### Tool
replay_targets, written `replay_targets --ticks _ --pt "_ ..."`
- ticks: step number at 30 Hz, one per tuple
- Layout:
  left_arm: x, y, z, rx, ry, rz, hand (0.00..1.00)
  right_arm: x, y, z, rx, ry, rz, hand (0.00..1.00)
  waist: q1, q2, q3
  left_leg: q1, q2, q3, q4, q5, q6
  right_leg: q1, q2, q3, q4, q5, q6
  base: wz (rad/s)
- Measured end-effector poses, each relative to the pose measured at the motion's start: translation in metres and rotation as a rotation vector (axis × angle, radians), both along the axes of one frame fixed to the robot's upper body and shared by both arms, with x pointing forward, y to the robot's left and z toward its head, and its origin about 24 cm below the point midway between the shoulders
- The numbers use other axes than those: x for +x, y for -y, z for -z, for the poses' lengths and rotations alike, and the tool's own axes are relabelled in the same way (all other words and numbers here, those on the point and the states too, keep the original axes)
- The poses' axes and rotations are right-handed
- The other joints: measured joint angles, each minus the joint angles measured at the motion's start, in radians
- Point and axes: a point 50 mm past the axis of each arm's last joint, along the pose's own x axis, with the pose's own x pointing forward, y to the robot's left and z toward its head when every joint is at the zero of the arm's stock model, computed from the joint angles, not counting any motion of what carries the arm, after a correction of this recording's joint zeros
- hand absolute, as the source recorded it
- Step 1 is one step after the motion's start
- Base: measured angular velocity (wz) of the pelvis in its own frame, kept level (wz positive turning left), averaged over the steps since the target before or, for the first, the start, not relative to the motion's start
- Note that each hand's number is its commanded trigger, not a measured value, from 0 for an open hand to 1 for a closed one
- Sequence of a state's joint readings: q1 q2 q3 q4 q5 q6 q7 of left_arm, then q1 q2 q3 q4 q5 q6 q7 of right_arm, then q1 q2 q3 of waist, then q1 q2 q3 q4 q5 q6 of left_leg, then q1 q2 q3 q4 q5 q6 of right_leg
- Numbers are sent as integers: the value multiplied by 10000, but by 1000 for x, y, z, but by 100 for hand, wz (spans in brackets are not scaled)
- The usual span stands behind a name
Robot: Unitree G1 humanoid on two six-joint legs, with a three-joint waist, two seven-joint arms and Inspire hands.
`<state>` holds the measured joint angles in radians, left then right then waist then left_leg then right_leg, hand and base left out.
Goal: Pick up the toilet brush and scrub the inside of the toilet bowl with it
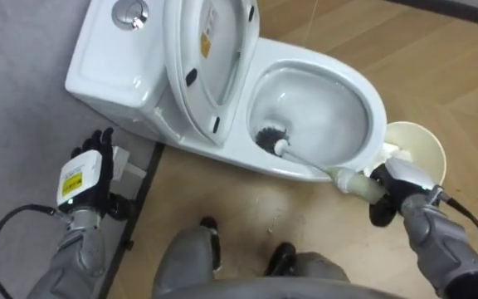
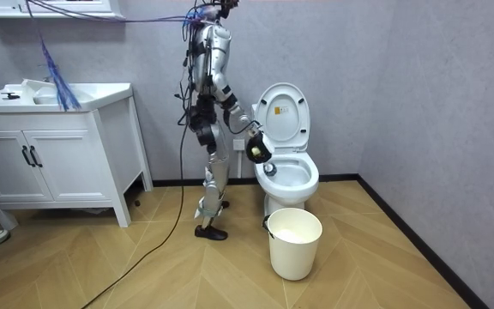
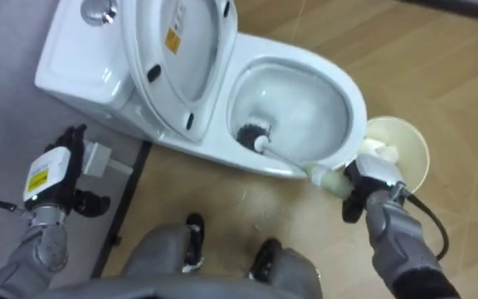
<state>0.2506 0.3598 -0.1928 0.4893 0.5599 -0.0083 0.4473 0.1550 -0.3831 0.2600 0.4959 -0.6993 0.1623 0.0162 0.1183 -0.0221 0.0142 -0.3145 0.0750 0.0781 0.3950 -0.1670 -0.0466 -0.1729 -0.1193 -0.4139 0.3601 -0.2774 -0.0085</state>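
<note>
The white toilet [image 1: 351, 91] stands with its lid and seat [image 1: 206, 58] raised against the tank. A toilet brush has its black head [image 1: 270, 137] down inside the bowl on the near side, and its white handle [image 1: 318, 166] slants out over the rim. My right hand [image 1: 392, 193] is shut on the handle's end, just outside the bowl on the right. My left hand [image 1: 90, 176] hangs beside the tank with straight fingers and holds nothing. In the room view I stand facing the toilet [image 2: 292, 176] with the right hand [image 2: 258, 149] over the bowl.
A cream bucket [image 1: 417, 149] stands on the wooden floor just right of the bowl, behind my right hand; the room view shows the bucket [image 2: 294, 243] in front of the toilet. A white vanity cabinet [image 2: 54, 159] is at the room view's left. A grey wall runs behind the tank.
</note>
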Motion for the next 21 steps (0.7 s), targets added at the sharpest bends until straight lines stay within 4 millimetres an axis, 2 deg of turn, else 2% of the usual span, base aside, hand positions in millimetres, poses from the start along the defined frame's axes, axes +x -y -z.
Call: replay_targets --ticks 4,8,10,13,18,20,21 --pt "-17 4 -1 -855 154 -913 0 -16 -4 1 342 -100 103 100 -9 -84 -17 1049 -167 2 -639 0 0 940 -18 -6 -501 30 169 2" --pt "-38 8 11 -1960 -298 -2025 0 -34 -10 10 979 -566 787 100 22 -263 -85 1870 -204 37 -1087 -5 -7 1783 93 24 -1099 119 275 -2" --pt "-55 2 19 -2637 -700 -3121 0 -42 -11 12 1473 -627 1177 100 42 -355 -113 2358 -206 53 -1346 -12 -17 2123 146 271 -1239 127 282 -18" --pt "-78 -7 31 -3139 -1253 -4604 0 -42 -11 12 1865 -504 1479 100 -22 -364 -114 2772 -193 57 -1528 -19 -28 2430 171 317 -1350 128 282 -17" --pt "-135 -21 51 -3664 -2871 -7628 0 -46 1 9 2682 359 3365 100 -330 -370 -106 3303 -193 275 -1743 -55 -84 2798 181 592 -1409 129 288 -8" --pt "-147 -23 55 -3834 -3278 -8389 0 -45 5 7 2825 720 3905 100 -419 -353 -116 3363 -180 354 -1744 -80 -115 2786 194 767 -1409 130 291 -13" --pt "-153 -24 58 -3846 -3555 -8716 0 -47 8 7 2984 947 4414 100 -493 -394 -96 3383 -178 359 -1746 -81 -115 2784 206 879 -1408 131 293 -10"
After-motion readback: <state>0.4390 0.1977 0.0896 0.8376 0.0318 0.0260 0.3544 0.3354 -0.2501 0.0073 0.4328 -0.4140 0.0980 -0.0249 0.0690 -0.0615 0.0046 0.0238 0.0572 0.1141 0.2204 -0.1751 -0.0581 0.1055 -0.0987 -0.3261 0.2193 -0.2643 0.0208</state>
